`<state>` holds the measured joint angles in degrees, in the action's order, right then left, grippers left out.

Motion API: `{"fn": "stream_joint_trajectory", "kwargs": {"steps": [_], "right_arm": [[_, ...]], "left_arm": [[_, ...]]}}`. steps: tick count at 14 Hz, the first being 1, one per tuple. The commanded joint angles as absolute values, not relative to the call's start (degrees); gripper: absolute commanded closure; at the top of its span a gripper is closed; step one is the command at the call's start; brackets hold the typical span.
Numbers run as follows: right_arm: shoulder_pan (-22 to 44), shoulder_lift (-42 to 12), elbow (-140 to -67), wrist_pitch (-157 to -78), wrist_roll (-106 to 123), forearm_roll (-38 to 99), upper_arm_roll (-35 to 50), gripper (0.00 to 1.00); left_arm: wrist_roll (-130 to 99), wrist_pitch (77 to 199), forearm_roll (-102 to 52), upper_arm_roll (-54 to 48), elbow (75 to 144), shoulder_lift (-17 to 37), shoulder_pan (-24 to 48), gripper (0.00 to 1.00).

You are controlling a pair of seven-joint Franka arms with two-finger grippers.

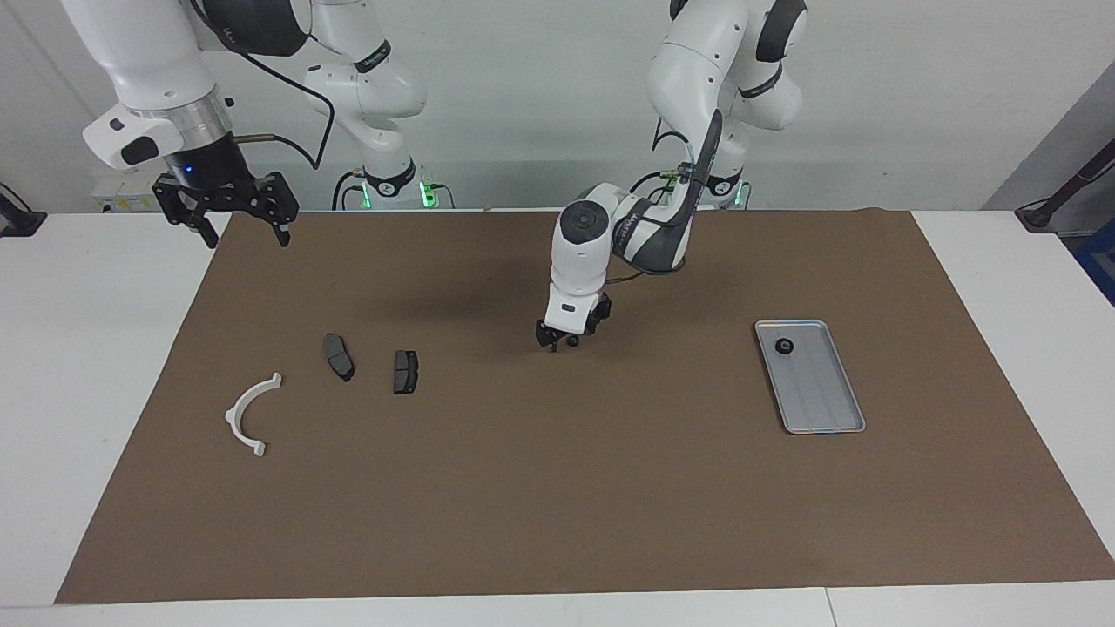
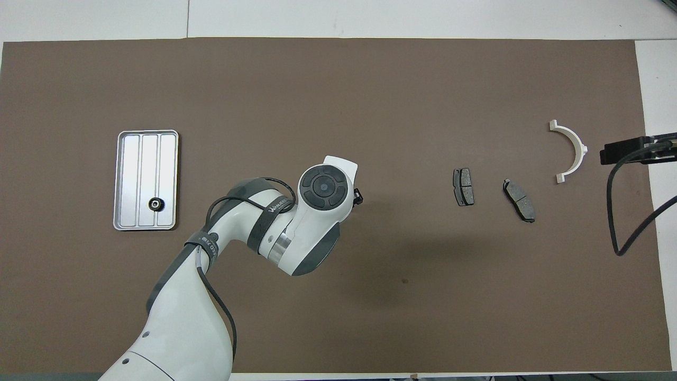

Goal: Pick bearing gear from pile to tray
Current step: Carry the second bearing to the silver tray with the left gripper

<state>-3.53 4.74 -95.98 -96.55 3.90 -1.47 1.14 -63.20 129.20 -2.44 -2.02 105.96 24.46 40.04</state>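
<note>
My left gripper (image 1: 564,341) is low over the middle of the brown mat (image 1: 557,488), and a small black round piece (image 1: 572,341) shows right at its tip. In the overhead view the left hand (image 2: 323,188) hides what is under it. The silver ridged tray (image 1: 810,374) lies toward the left arm's end with one black bearing gear (image 1: 785,347) in its end nearer the robots; both also show in the overhead view, tray (image 2: 146,143) and gear (image 2: 155,204). The pile lies toward the right arm's end: two brake pads (image 1: 339,356) (image 1: 405,372) and a white half-ring bracket (image 1: 253,414).
My right gripper (image 1: 244,228) waits open and empty, raised over the mat's edge at the right arm's end. The white table (image 1: 87,348) surrounds the mat. The pads (image 2: 463,187) (image 2: 519,200) and the bracket (image 2: 571,151) also show from overhead.
</note>
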Motion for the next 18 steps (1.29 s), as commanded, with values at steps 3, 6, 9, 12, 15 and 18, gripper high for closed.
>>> {"fn": "stream_joint_trajectory", "kwargs": {"steps": [3,6,9,12,15,18], "right_arm": [[-3.96,5.80,-96.85,-95.80,3.87,-0.88,2.02,0.00],[-1.25,5.80,-96.95,-95.63,3.78,-0.79,0.98,0.00],[1.32,5.63,-96.94,-95.63,2.46,-0.70,-1.93,0.00],[1.49,5.71,-96.86,-95.62,2.37,-0.35,-2.46,0.00],[1.32,5.71,-97.03,-95.36,2.37,0.26,-2.46,0.00],[1.32,5.89,-96.86,-91.33,2.37,0.44,-2.46,0.00]], "left_arm": [[-63.19,130.96,-1.58,-1.49,108.54,22.24,40.69,0.20],[-63.19,131.39,-1.58,-1.49,108.63,22.24,40.69,0.35],[-63.19,131.40,-1.58,-1.49,108.72,22.32,40.69,0.41],[-63.19,131.31,-1.58,-1.41,108.72,22.24,40.78,0.62],[-63.11,130.44,-1.50,-1.23,108.37,22.24,40.69,0.95],[-63.11,127.20,-1.41,-1.23,106.01,22.41,39.82,1.00]]}}
